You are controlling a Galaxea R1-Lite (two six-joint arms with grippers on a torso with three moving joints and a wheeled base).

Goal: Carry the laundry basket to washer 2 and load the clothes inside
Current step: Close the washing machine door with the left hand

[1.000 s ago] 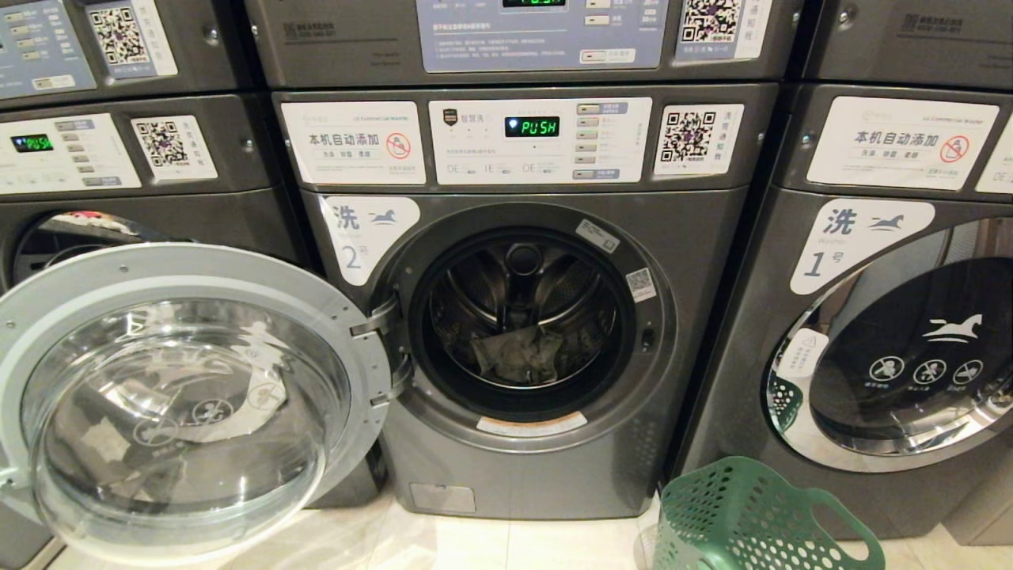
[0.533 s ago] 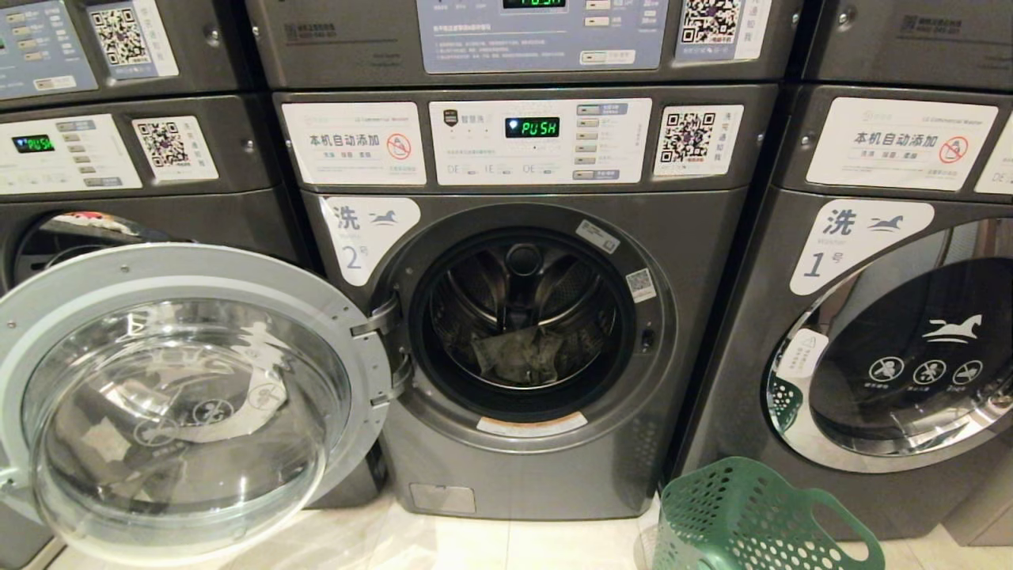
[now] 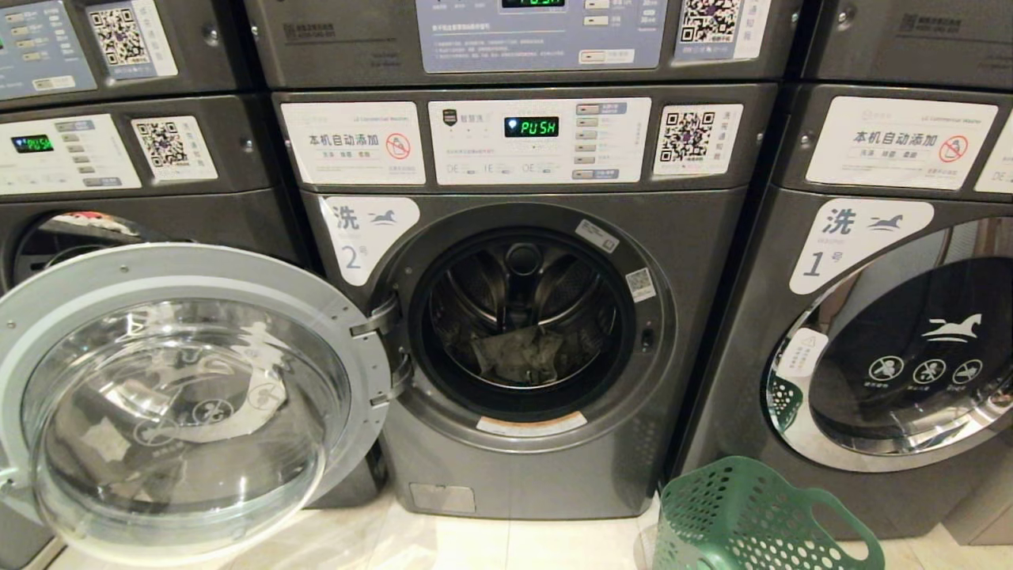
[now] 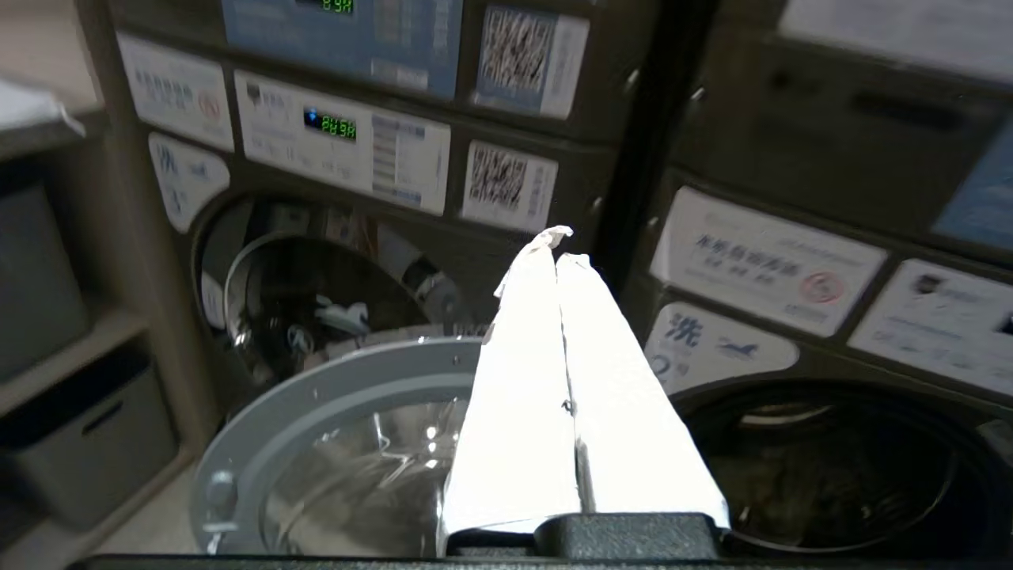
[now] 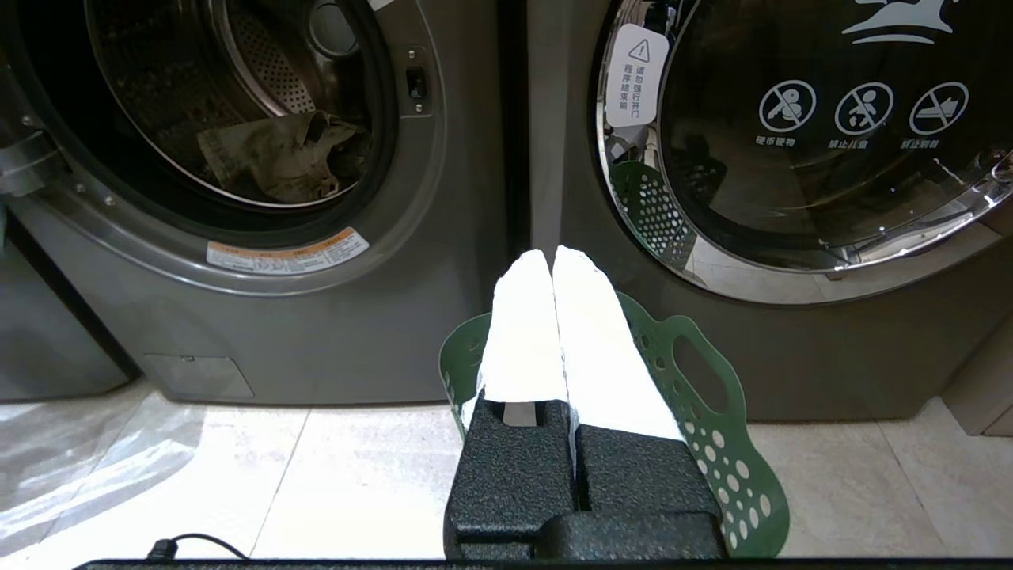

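Pale tiled floor [image 3: 491, 546] bears the green laundry basket [image 3: 744, 514] beside washer 2 [image 3: 554, 475].

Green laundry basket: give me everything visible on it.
The green perforated plastic laundry basket stands on the pale tiled floor, in front of washer 1 and just right of washer 2. Round holes pattern its walls; a cut-out handle sits near the rim. The right gripper, fingers shut, hangs above it, apart. Its inside is hidden.
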